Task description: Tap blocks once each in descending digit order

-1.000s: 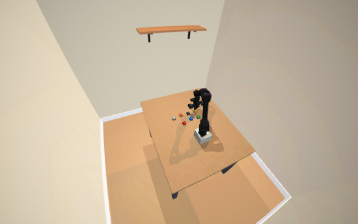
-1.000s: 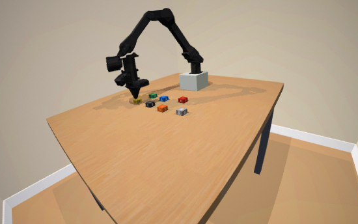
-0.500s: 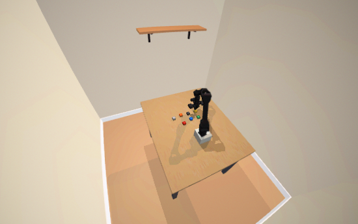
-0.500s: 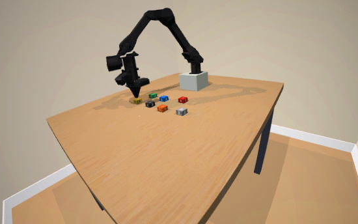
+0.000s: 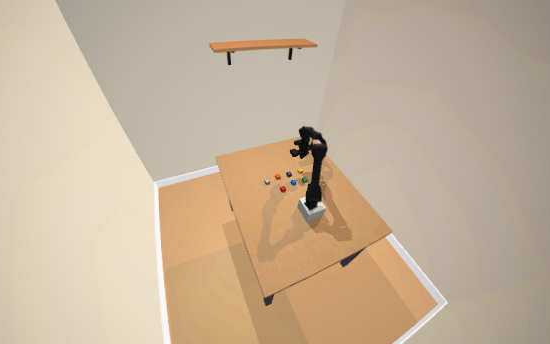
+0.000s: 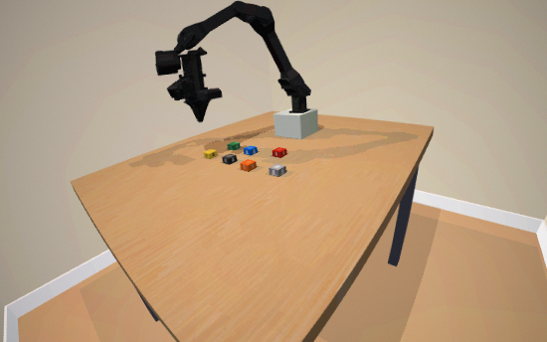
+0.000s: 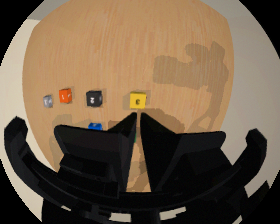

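Observation:
My gripper (image 6: pixel 200 120) (image 7: pixel 138 116) is shut and empty, held well above the table near the yellow block. The yellow block (image 5: pixel 300 171) (image 6: pixel 210 154) (image 7: pixel 138 100) lies just beyond the fingertips in the wrist view; its digit is too small to read surely. A black block (image 5: pixel 289 174) (image 6: pixel 229 159) (image 7: pixel 94 99), an orange block (image 5: pixel 278 176) (image 6: pixel 248 165) (image 7: pixel 65 96) and a grey block (image 5: pixel 267 182) (image 6: pixel 277 170) (image 7: pixel 48 101) continue that row. A green block (image 5: pixel 305 179) (image 6: pixel 234 145), a blue block (image 5: pixel 293 182) (image 6: pixel 251 150) (image 7: pixel 95 126) and a red block (image 5: pixel 283 189) (image 6: pixel 279 152) lie nearer the base. Fingers mostly hide green in the wrist view.
The wooden table (image 5: pixel 340 200) (image 6: pixel 209 234) carries the arm's pale base block (image 5: pixel 312 210) (image 6: pixel 295 124) behind the blocks as seen in the exterior view. A wooden shelf (image 5: pixel 263 45) is on the wall, far from the arm.

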Available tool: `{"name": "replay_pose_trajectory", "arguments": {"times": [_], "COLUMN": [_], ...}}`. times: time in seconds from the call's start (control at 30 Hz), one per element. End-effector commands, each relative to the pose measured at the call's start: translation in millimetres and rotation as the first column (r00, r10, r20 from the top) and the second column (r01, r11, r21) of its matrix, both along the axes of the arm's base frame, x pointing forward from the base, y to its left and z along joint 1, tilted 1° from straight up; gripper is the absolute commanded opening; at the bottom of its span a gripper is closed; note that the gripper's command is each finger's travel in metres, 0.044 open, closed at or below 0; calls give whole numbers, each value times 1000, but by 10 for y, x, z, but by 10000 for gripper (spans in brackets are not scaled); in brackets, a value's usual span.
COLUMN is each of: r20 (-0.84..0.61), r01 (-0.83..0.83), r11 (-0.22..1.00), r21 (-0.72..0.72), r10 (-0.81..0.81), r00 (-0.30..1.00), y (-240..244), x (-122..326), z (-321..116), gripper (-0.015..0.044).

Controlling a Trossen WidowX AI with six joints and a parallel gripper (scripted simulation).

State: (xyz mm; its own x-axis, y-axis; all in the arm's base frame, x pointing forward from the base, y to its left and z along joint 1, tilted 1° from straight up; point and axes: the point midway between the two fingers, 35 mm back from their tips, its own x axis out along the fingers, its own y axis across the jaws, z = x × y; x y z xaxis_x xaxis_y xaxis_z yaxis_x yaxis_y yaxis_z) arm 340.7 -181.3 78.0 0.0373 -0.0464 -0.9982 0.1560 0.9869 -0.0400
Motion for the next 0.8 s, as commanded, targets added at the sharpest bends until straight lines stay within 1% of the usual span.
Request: {"name": "replay_pose_trajectory", "arguments": {"times": [0.0, 0.07, 0.17, 0.23, 0.43, 0.47, 0.57, 0.6, 0.77], "r20": [-18, -17, -17, -17, -17, -17, -17, -18, -18], "r01": [1, 1, 1, 1, 1, 1, 1, 1, 1], "r11": [1000, 1000, 1000, 1000, 1000, 1000, 1000, 1000, 1000], "r21": [8, 10, 14, 16, 17, 16, 16, 16, 16], "r10": [-1, -1, -1, -1, -1, -1, -1, -1, -1], "r00": [1000, 1000, 1000, 1000, 1000, 1000, 1000, 1000, 1000], "y": [47, 267, 793, 1003, 1027, 1022, 1006, 1005, 1005], "x": [-28, 3, 17, -1, 1, 13, 21, 12, 8], "z": [38, 31, 10, -1, -36, -138, -683, -781, -813], "gripper": [20, 20, 20, 20, 20, 20, 20, 20, 20]}}
